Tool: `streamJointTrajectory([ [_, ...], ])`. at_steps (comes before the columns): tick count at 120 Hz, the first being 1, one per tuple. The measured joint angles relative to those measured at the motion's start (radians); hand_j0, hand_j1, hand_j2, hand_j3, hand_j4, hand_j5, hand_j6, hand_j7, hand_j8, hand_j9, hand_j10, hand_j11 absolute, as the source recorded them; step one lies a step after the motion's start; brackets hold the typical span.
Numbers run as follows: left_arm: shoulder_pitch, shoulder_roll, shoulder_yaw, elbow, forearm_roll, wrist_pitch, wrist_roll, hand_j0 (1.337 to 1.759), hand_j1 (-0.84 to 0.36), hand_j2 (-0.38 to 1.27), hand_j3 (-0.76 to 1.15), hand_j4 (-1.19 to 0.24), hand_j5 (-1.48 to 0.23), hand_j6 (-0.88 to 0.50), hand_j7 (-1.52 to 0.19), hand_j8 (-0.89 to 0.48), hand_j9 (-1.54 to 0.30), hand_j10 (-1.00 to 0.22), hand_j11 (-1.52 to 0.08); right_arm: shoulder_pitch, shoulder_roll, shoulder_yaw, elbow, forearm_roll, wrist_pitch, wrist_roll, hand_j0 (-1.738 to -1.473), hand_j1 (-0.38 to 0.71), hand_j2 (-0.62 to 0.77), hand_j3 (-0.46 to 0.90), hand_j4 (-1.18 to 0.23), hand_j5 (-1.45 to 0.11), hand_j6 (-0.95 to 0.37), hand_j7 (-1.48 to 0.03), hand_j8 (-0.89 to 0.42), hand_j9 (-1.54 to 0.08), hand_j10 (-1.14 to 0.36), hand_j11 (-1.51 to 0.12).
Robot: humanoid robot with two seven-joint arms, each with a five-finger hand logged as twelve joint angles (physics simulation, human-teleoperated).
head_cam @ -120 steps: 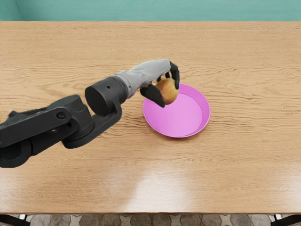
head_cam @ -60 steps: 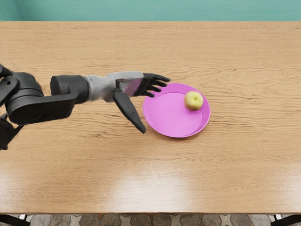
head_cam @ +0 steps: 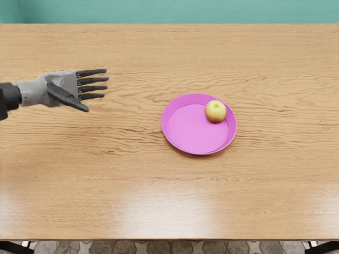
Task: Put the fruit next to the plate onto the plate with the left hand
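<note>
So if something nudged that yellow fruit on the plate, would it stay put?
Probably not: the fruit looks round and smooth, so it would likely roll. The rim of the pink plate beside it might catch it. It looks firm, not squashy.

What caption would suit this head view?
Yellow fruit resting on pink plate; open left hand at far left over wooden table.
</note>
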Motion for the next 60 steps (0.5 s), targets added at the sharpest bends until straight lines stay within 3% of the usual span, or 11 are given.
streamJointTrajectory([
  [21, 0.044, 0.077, -0.007, 0.101, -0.006, -0.002, 0.000, 1.658, 0.32, 0.01, 0.00, -0.02, -0.03, -0.02, -0.03, -0.02, -0.03, -0.02, -0.03, 0.000, 0.000, 0.000, 0.000, 0.000, 0.000, 0.000, -1.658, -0.35, 0.00, 0.00, 0.00, 0.00, 0.00, 0.00, 0.00, 0.00, 0.00, 0.00],
  [60, 0.044, 0.108, -0.008, 0.126, -0.011, -0.002, 0.000, 1.658, 0.33, 0.00, 0.00, -0.02, -0.02, -0.02, -0.02, -0.02, -0.02, -0.02, -0.02, 0.000, 0.000, 0.000, 0.000, 0.000, 0.000, 0.000, -1.658, -0.35, 0.00, 0.00, 0.00, 0.00, 0.00, 0.00, 0.00, 0.00, 0.00, 0.00],
])
